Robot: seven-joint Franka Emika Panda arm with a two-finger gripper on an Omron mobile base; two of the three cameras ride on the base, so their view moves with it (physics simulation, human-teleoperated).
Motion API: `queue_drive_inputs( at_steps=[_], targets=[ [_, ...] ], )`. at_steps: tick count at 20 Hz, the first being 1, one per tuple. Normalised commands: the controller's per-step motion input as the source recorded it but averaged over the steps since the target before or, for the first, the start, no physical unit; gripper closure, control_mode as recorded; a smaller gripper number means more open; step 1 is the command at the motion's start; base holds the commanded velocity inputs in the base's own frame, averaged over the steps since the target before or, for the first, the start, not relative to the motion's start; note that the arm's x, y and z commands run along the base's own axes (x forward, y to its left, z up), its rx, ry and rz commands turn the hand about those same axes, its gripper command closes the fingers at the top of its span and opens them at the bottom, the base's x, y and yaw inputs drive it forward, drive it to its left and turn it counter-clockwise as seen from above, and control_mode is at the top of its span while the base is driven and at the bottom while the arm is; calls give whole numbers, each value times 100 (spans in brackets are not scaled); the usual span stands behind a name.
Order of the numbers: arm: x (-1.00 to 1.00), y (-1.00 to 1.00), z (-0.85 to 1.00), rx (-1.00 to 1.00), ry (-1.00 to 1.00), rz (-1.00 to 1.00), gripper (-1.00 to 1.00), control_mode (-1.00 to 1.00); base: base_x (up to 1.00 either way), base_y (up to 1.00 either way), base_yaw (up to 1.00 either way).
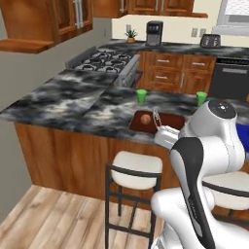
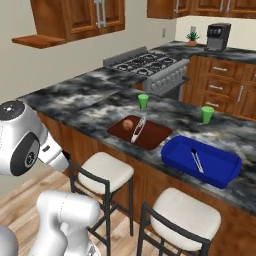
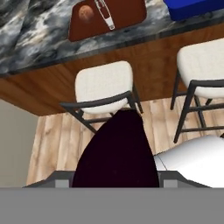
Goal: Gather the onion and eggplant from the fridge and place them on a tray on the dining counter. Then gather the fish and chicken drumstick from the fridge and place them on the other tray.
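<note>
Eggplant (image 3: 117, 151): big, dark purple, pinched in the gripper (image 3: 114, 181), over the stool (image 3: 105, 85).
Onion (image 2: 128, 124): on the far brown tray (image 2: 155, 137), up on the counter (image 2: 95, 107).

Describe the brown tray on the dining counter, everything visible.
The brown tray is a shallow, dark reddish-brown rectangle with a low raised rim, lying flat on the marbled dining counter near its front edge, above a white-seated stool. Inside sit a round brownish onion at one end and metal tongs lying beside it. A blue tray sits alongside.
</note>
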Motion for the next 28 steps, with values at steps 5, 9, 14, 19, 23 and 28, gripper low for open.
queue_drive_inputs(
  at_steps=[5,9,14,19,23,28],
  targets=[
    [0,0,0,0,0,0,100,100,0,25,-37],
    [0,0,0,0,0,0,100,100,0,12,-36],
    [0,0,0,0,0,0,100,100,0,20,-29],
    [0,0,0,0,0,0,100,100,0,14,-27],
    [0,0,0,0,0,0,100,100,2,19,-24],
    [0,0,0,0,0,0,100,100,10,39,-15]
  ],
)
